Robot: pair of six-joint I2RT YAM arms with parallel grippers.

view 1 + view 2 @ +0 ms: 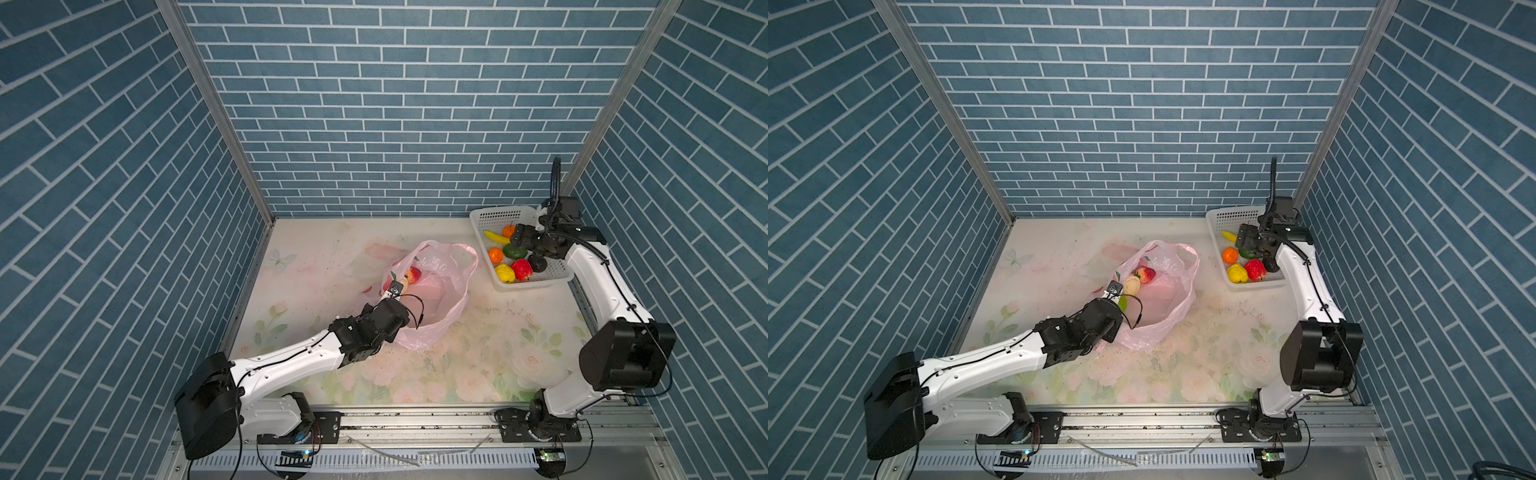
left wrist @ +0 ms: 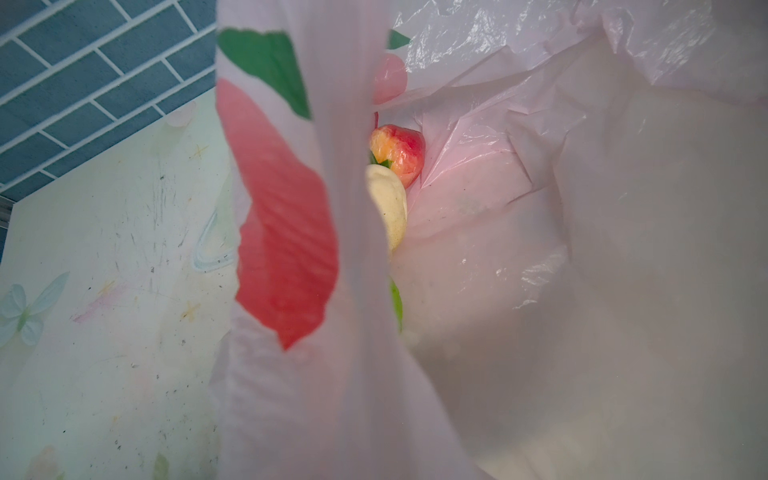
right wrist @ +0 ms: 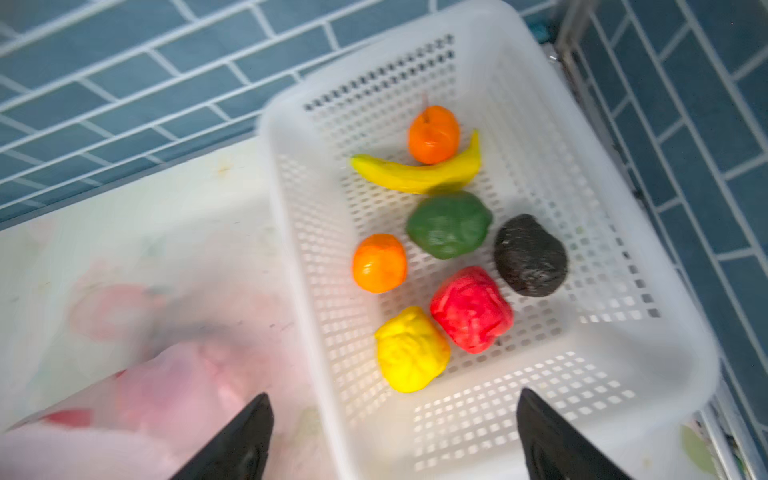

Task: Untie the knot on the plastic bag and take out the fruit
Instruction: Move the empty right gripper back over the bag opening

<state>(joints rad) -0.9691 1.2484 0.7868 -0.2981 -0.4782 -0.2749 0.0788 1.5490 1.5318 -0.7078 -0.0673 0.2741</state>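
Above the white basket (image 3: 276, 216) the right gripper (image 3: 392, 395) is spread wide (empty); the left gripper (image 1: 397, 286) pinches the plastic bag (image 1: 457, 299).

You've got a thin translucent pink plastic bag (image 1: 440, 291) with red-and-green prints, white perforated plastic basket (image 1: 498, 215), blue brick-pattern walls (image 1: 374, 104), pastel floral tabletop (image 1: 478, 353).

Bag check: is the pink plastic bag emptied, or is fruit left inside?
Not empty. The plastic bag lies open, and a red-yellow fruit and a cream fruit show inside its mouth.
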